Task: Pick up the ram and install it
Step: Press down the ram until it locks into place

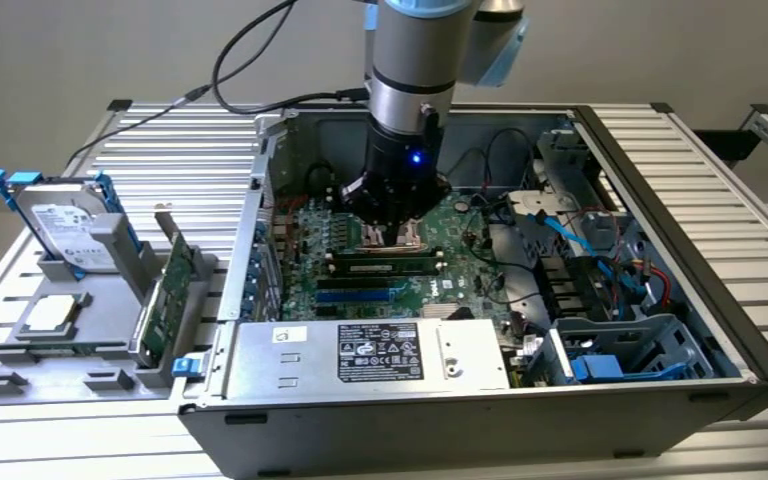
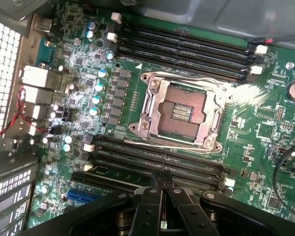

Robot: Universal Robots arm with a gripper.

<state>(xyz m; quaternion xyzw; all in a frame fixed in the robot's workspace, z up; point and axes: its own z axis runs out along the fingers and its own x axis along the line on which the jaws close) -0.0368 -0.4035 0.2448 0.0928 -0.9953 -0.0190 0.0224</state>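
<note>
Ram [image 1: 384,266] sits in the exterior view as a long dark stick lying along the motherboard's memory slots. It is on the near side of the processor socket and directly under the gripper. Can't tell whether it is fully seated.

Slatted aluminium table [image 1: 157,140] carries everything. Open computer case [image 1: 651,160] lies on it with the side panel off. Motherboard [image 1: 471,290] covers the case floor. Power supply [image 1: 371,352], silver with a white label, runs along the case's near edge. A blue drive cage [image 1: 624,350] is at the near corner on the exterior view's right.

Robot arm [image 1: 404,60] comes straight down into the case.

Grey parts tray [image 1: 37,385] sits outside the case on the exterior view's left. It holds a hard drive [image 1: 71,230] standing upright in a blue frame, a green expansion card [image 1: 164,295] standing on edge next to the case wall, and a square silver processor chip [image 1: 51,313] lying flat.

Gripper [image 1: 387,235] is low over the board, between the socket and the stick. In the wrist view the open processor socket [image 2: 179,110] has slot banks on both sides. The black fingers [image 2: 150,206] converge with the tips pressed together, nothing visibly pinched between them. The tips are over the slot bank nearest the camera.
</note>
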